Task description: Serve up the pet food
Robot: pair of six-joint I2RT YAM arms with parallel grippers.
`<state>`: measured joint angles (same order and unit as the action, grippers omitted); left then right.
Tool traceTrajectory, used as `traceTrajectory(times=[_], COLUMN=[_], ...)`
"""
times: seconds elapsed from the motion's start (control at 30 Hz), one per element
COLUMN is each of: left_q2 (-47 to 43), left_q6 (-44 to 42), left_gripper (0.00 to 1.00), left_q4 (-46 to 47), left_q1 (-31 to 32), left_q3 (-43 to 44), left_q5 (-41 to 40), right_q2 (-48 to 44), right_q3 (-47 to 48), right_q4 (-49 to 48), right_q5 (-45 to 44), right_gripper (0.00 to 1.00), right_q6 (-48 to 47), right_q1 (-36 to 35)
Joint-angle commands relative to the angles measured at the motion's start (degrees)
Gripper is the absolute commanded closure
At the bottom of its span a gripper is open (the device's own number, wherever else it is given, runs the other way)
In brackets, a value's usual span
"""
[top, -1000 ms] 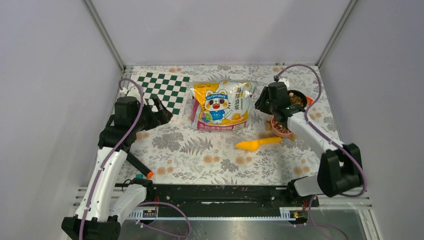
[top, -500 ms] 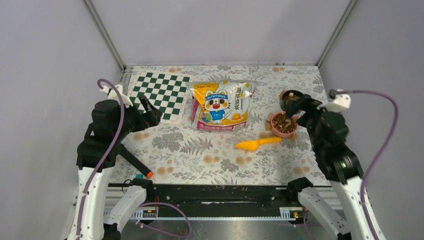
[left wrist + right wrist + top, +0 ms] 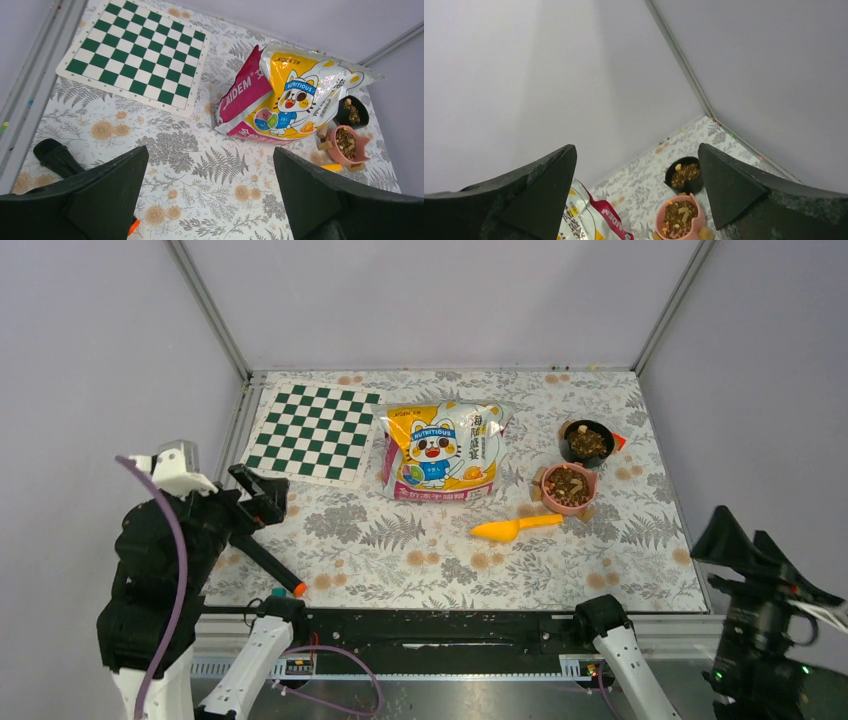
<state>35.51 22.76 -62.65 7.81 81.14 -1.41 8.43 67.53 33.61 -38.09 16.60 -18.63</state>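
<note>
I find the pet food [image 3: 567, 485] in the pink bowl [image 3: 546, 482], a few tan pieces mixed in. More sits in the black bowl [image 3: 566, 446] just behind. The yellow bag [image 3: 440, 452] stands upright mid-table. Left gripper [image 3: 205, 155] and right gripper [image 3: 636, 150] both have their jaws wide apart and hold nothing.

Floral-patterned table [image 3: 400, 570], chequered mat [image 3: 315, 433], yellow pet-food bag [image 3: 440, 452], pink bowl [image 3: 566, 510], black bowl [image 3: 585, 460], yellow scoop [image 3: 505, 529]

Kibble [image 3: 566, 485] in bowl [image 3: 592, 482] (right of bag [image 3: 440, 450])
</note>
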Motion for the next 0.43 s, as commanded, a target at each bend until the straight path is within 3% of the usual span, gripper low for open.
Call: traceTrajectory(times=[0.0, 0.4], left_q2=[-3.0, -4.1], left_q6=[-0.5, -1.0], left_gripper=[0.01, 0.01], left_q4=[-1.0, -1.9], left_q1=[-0.3, -0.3], left_q3=[2.4, 2.3], left_q5=[-4.6, -6.9], right_q2=[-2.4, -3.1], right_q3=[3.4, 3.1], right_q4=[-0.4, -0.3], right_q5=[-3.5, -2.3], right_gripper=[0.01, 0.01], right_q6=[-2.1, -1.1], right_q1=[-0.1, -0.1])
